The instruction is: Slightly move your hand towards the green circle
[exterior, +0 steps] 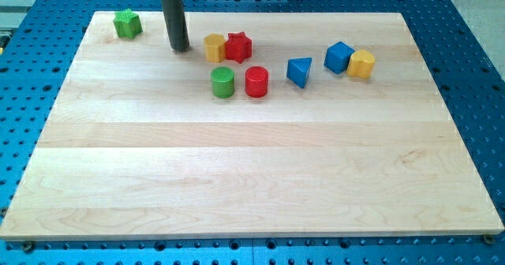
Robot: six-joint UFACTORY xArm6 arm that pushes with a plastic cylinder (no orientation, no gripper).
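Observation:
The green circle, a short green cylinder, stands on the wooden board a little left of centre near the view's top. A red cylinder stands just to its right, apart from it. My tip rests on the board up and to the left of the green circle, with a gap between them. It is just left of a yellow block, not touching it. The rod rises out of the view's top.
A red star touches the yellow block's right side. A green star lies at the board's top left corner. A blue triangle, a blue cube and a second yellow block lie to the right.

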